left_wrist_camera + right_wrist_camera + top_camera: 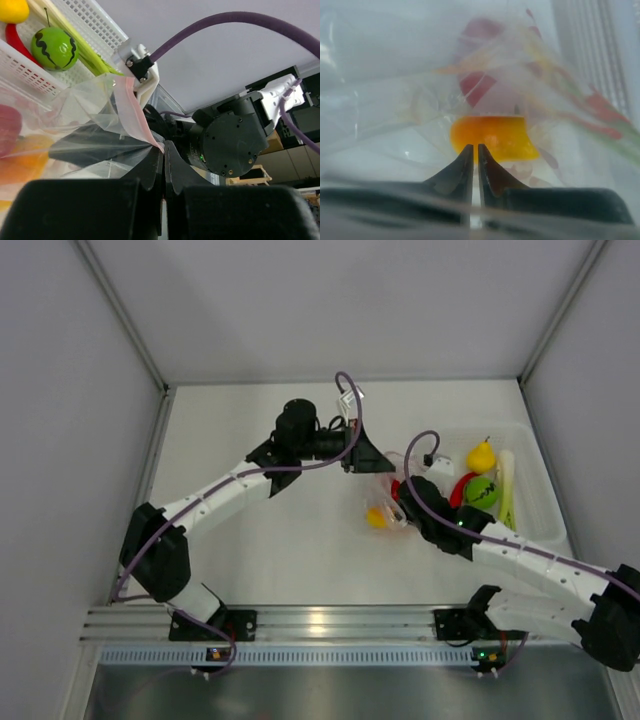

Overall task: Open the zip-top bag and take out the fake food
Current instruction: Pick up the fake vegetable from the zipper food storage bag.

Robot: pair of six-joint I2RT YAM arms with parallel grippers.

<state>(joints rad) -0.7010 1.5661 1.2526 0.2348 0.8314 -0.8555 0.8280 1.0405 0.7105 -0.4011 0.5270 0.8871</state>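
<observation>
The clear zip-top bag [388, 485] hangs between my two grippers, just left of the tray. My left gripper [366, 460] is shut on its pink zip strip [134, 112], and the fingertips [159, 159] pinch the strip's end. My right gripper [405, 492] is at the bag's thin film but holds nothing, its jaws almost touching [473, 149]. An orange piece [492, 137] and a red piece [476, 86] of fake food lie inside the bag. In the tray lie a yellow pear [482, 456], a red chili [462, 487], a green ball [481, 492] and a pale leek [507, 490].
The rigid white tray [540, 508] stands at the right, against the right wall. Its gridded rim [95, 22] and the green ball [54, 47] show in the left wrist view. Grey walls close the table at the back and both sides.
</observation>
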